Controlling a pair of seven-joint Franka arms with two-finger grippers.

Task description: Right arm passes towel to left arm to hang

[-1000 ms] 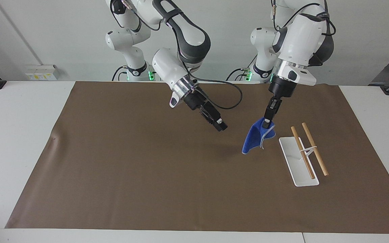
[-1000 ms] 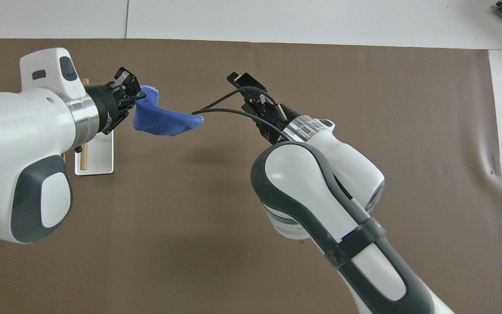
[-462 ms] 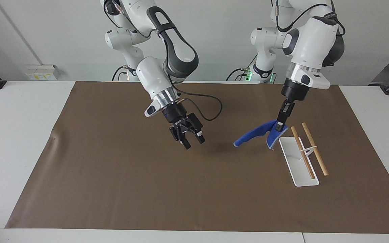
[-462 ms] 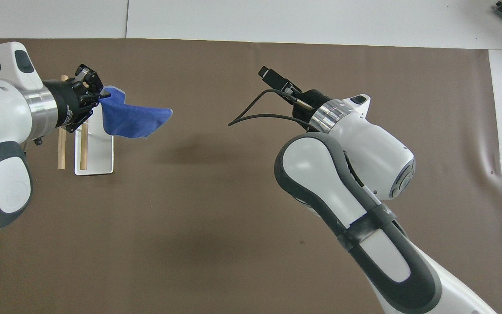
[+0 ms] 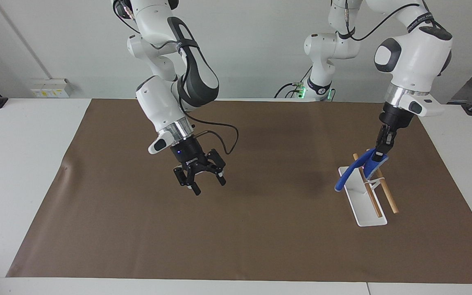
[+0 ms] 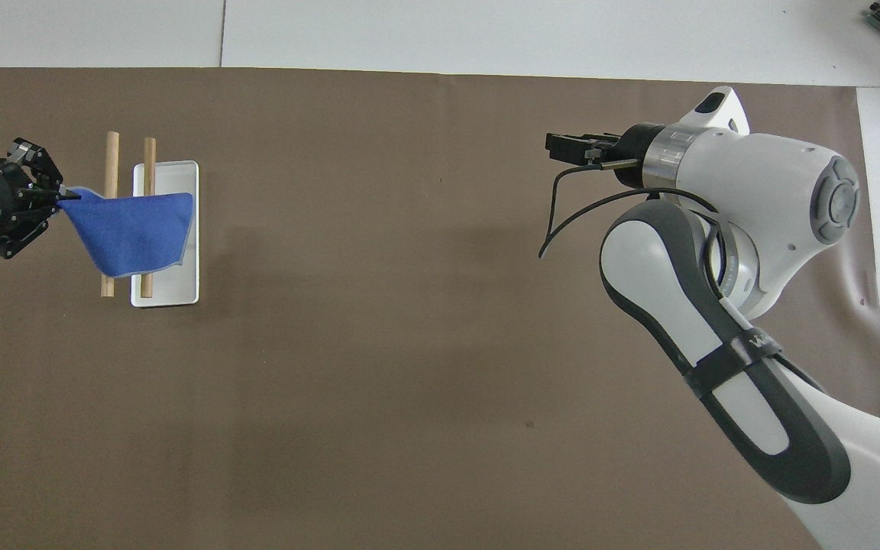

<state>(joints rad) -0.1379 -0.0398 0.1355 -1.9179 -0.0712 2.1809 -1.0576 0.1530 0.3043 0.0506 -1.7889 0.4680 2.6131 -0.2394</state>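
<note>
My left gripper (image 5: 377, 157) is shut on one corner of the blue towel (image 5: 357, 169) and holds it over the hanging rack. The rack has two wooden rods (image 5: 388, 197) on a white base (image 5: 370, 218). In the overhead view the towel (image 6: 134, 233) spreads from the left gripper (image 6: 59, 200) across both rods (image 6: 111, 149) and onto the white base (image 6: 169, 294). Its free end hangs down toward the middle of the table. My right gripper (image 5: 208, 185) is open and empty, up over the brown mat near the table's middle. It also shows in the overhead view (image 6: 554, 147).
A brown mat (image 5: 260, 237) covers most of the white table (image 5: 23, 164). A loose black cable (image 5: 223, 135) loops at the right gripper's mount. The rack stands toward the left arm's end of the mat.
My left gripper has carried the towel sideways from beside the rack to over its rods. My right arm has swung away toward its own end and turned its open gripper downward.
</note>
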